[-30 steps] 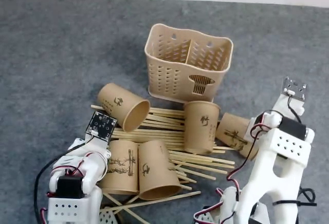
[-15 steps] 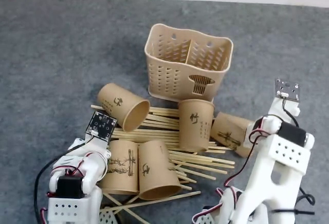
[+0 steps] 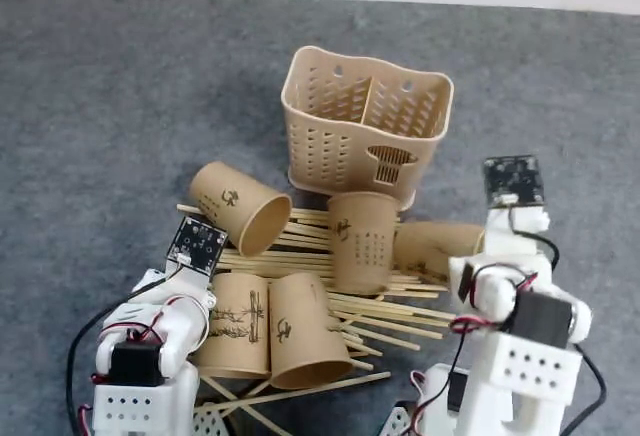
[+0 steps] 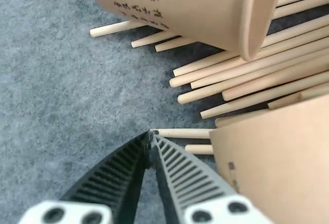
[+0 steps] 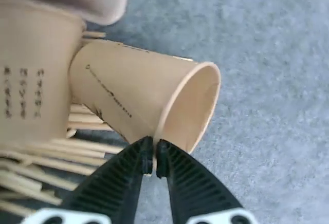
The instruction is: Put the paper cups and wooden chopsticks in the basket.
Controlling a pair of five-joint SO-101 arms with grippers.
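At far centre of the grey carpet (image 3: 120, 106), a beige perforated basket (image 3: 330, 151), upright, split by a partition into two compartments. Just near of it, a loose heap of wooden chopsticks (image 3: 305, 256), mostly lying left to right, with five paper cups on and around them. On the far left of the heap, the left cup (image 3: 238, 208), on its side, mouth toward the near right. In the middle, the middle cup (image 3: 362, 241), just near of the basket wall; standing or lying, cannot tell. Right of it and touching it, the right cup (image 3: 432, 249), on its side across the sticks, mouth toward the right. At the near left of the heap, the near-left cup (image 3: 237, 324) and the near-middle cup (image 3: 300, 329), side by side and touching. Left gripper (image 4: 152, 136) low over the carpet at the left edge of the heap, fingers pressed together with nothing between them, tips right at the end of one stick, just beside the near-left cup. Right gripper (image 5: 150, 154) at the mouth of the right cup, fingers pinched on its rim.
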